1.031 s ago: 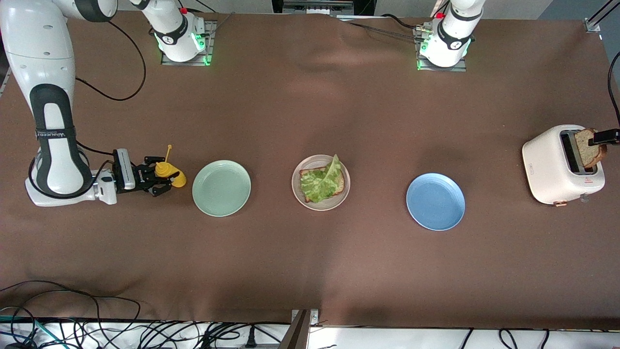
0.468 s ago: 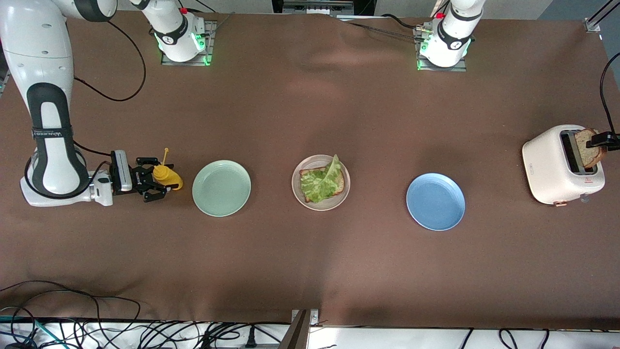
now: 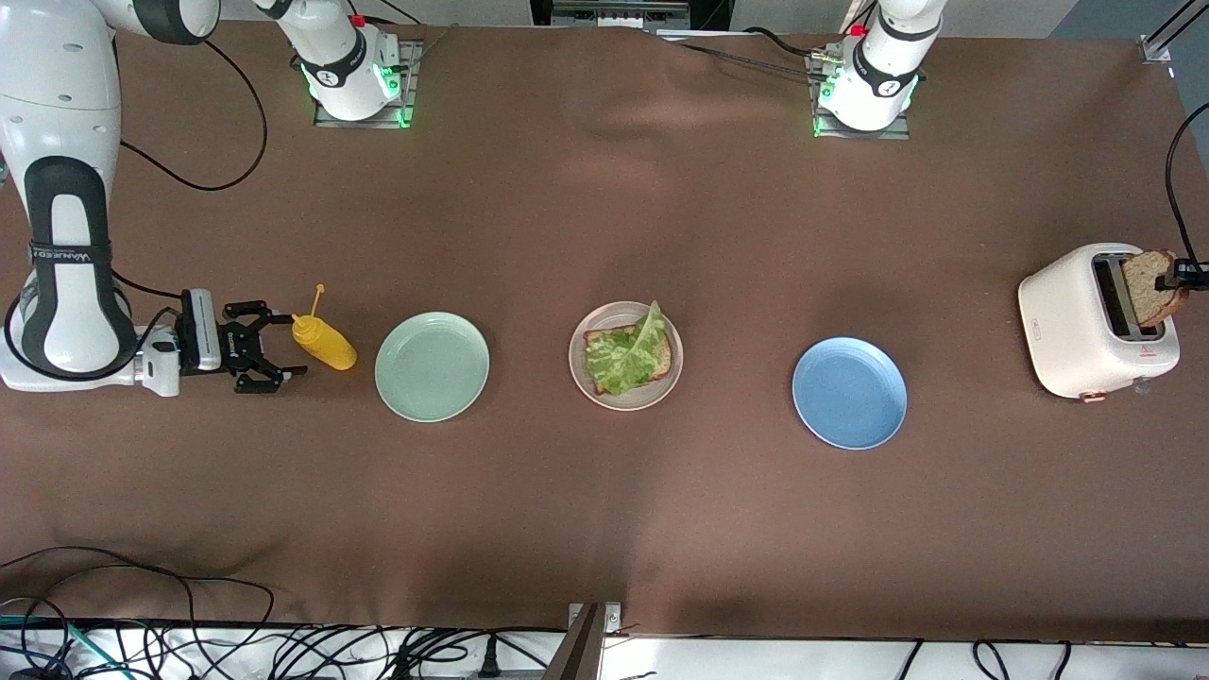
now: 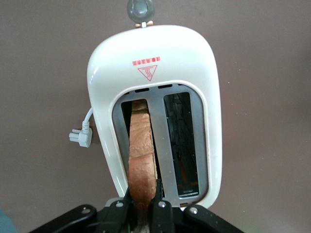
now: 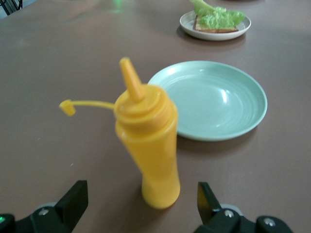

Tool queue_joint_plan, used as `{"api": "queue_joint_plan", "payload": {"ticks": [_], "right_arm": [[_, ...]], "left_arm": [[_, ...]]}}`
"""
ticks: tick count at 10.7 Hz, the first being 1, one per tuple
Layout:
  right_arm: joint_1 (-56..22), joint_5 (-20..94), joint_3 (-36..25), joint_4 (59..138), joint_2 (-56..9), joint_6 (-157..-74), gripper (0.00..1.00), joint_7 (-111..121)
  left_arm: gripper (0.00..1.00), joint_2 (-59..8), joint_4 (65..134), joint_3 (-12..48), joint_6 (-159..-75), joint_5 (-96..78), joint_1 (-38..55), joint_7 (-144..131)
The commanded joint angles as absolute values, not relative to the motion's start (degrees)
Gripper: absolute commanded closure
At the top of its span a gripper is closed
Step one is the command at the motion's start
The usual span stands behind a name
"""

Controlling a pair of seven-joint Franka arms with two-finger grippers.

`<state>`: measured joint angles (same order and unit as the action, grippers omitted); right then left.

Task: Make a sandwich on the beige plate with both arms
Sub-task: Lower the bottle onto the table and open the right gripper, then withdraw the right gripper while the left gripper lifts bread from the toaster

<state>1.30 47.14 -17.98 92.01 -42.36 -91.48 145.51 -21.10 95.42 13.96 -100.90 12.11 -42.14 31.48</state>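
The right gripper (image 3: 267, 360) sits low at the right arm's end of the table with its fingers (image 5: 73, 200) spread wide and holding nothing; the yellow squeeze bottle (image 3: 324, 342) stands upright just in front of the fingertips, clear of both, its cap dangling on a thin tether. Past the bottle from this gripper lies the mint green plate (image 3: 432, 365), and past that the beige plate (image 3: 625, 355), carrying one slice of brown toast (image 3: 661, 357) with a crinkly lettuce leaf (image 3: 623, 355) draped on top. The left gripper (image 4: 144, 206) is over the white toaster (image 3: 1086, 332) at the left arm's end, its fingers clenched on the edge of a second toast slice (image 4: 142, 153) that stands in one slot. The blue plate (image 3: 849, 393) lies between the toaster and the beige plate.
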Motion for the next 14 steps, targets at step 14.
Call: {"api": "queue_joint_plan", "payload": {"ticks": [14], "right_arm": [[-5.0, 28.5, -18.9, 91.9, -25.6, -94.2, 0.00, 72.5]], "left_arm": [[1.00, -26.1, 79.1, 26.3, -87.5, -19.8, -28.1, -3.9]]}}
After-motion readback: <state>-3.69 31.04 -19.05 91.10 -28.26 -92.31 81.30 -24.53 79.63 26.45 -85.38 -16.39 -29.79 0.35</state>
